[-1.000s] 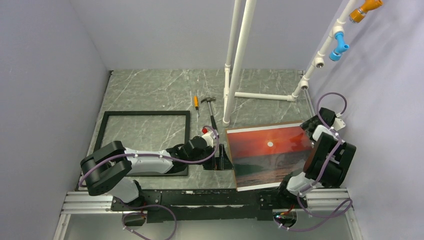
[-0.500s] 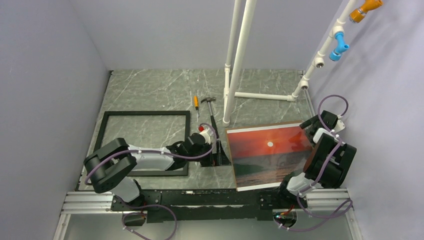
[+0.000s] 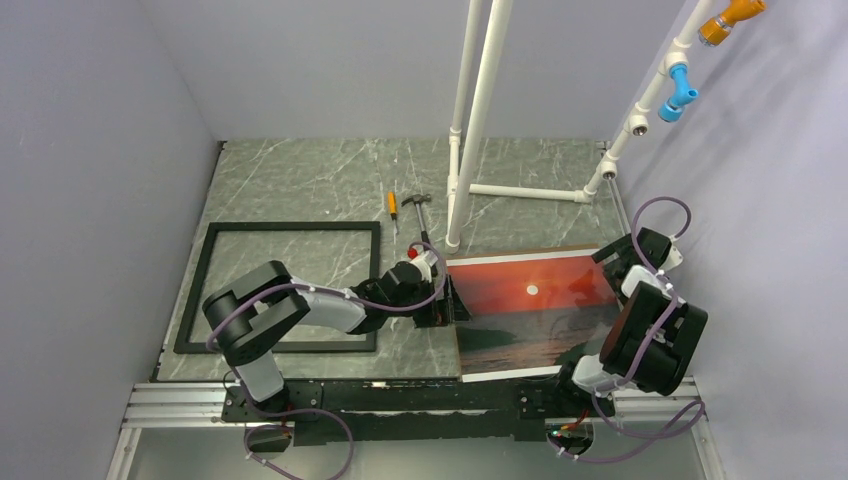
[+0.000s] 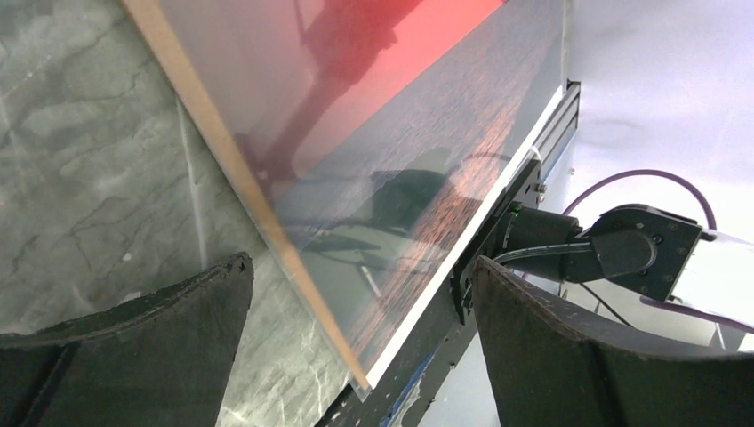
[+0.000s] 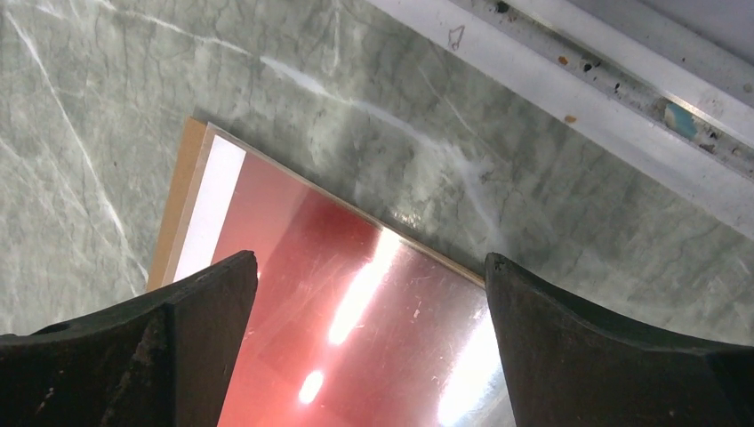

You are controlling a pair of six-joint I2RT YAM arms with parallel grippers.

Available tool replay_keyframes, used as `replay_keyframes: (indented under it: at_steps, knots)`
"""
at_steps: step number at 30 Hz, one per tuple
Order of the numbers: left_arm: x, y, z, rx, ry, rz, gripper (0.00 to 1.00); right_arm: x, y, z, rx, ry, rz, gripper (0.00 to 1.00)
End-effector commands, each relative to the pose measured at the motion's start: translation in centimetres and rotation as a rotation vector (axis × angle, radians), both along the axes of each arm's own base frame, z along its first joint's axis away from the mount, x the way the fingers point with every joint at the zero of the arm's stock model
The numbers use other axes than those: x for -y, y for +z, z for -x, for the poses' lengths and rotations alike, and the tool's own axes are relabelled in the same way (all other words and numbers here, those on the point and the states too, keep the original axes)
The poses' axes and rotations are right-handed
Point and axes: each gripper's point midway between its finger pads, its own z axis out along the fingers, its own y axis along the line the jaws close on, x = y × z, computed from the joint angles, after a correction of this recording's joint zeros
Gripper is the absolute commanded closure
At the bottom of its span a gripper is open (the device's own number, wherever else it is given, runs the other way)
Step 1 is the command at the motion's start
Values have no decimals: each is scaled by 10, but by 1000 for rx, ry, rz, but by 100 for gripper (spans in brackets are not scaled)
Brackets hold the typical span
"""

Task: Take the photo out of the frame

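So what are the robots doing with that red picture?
The photo is already out of the frame, which lies empty on the left. It sits on the table at the right. Left jaws stand open at its left edge, right jaws open above its far right corner. Neither grips it.

L tool (image 4: 360, 267) jaws wide apart, reaching right; R tool (image 5: 369, 267) same, aimed down.

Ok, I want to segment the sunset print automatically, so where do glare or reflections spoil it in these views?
Right wrist view: white glare streaks cross the red of the photo. Left wrist view: its glossy face mirrors a dark arm shape over the red. Top view: a dark reflection of the right arm over the red near the right end, and a faint sheen on the dark sea.
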Motion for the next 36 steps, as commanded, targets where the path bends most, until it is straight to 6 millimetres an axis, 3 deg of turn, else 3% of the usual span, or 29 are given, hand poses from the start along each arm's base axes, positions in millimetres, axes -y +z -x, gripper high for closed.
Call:
replay_keyframes:
  at_steps: [1,9,23,31,36]
  knots:
    - [9,3,-3,-1,6,45,5,-16,5,4,11,29,-44,1]
    - [10,12,5,-5,-6,74,7,-18,8,7,17,33,-40,1]
    - [14,58,11,56,-24,125,6,-17,9,7,11,42,-24,0]
    - [26,54,11,23,-43,144,6,-16,18,6,26,43,0,1]
    - [34,45,9,2,-60,124,5,-12,37,4,42,40,58,0]
